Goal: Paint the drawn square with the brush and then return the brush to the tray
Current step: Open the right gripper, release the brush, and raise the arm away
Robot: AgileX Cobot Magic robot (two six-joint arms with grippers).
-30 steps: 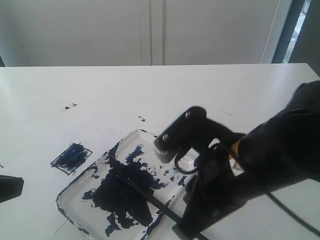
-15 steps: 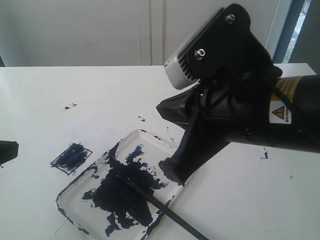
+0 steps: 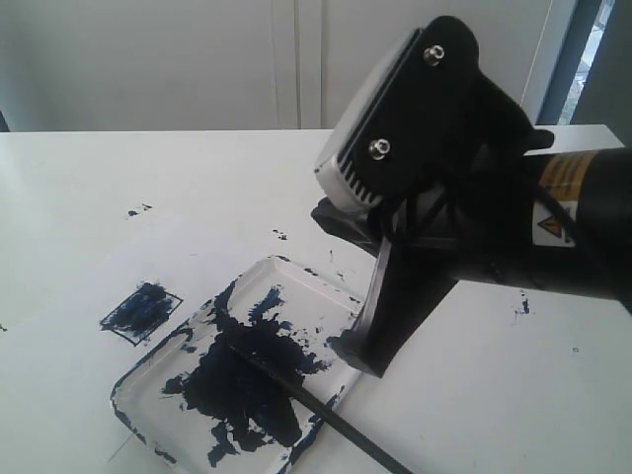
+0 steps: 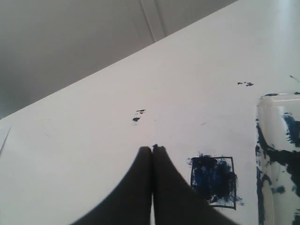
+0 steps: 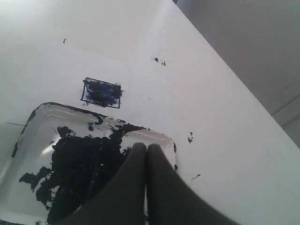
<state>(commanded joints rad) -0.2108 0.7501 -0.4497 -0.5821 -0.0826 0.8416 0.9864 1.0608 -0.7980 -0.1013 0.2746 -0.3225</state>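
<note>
The brush (image 3: 316,407) lies in the tray (image 3: 148,383), its tip in the big navy blot and its handle sticking out over the near right rim. The drawn square (image 3: 141,311), streaked dark blue, sits on the paper just left of the tray. My right gripper (image 3: 354,354) hangs shut and empty over the tray's right corner, a little apart from the brush. In the right wrist view the right gripper (image 5: 146,146) shows above the tray (image 5: 42,136), with the square (image 5: 101,92) beyond. My left gripper (image 4: 152,149) is shut and empty, beside the square (image 4: 213,180) and the tray (image 4: 274,117).
Small paint specks (image 3: 138,210) (image 3: 280,235) (image 3: 521,306) dot the white table. A wall stands behind the table's far edge. The bulky right arm (image 3: 513,217) fills the right half of the exterior view. The left gripper is outside that view.
The right arm has risen from low at the tray's near right corner and swung up and back. The left gripper has slid out of the exterior view at the left edge. The brush has not moved.
</note>
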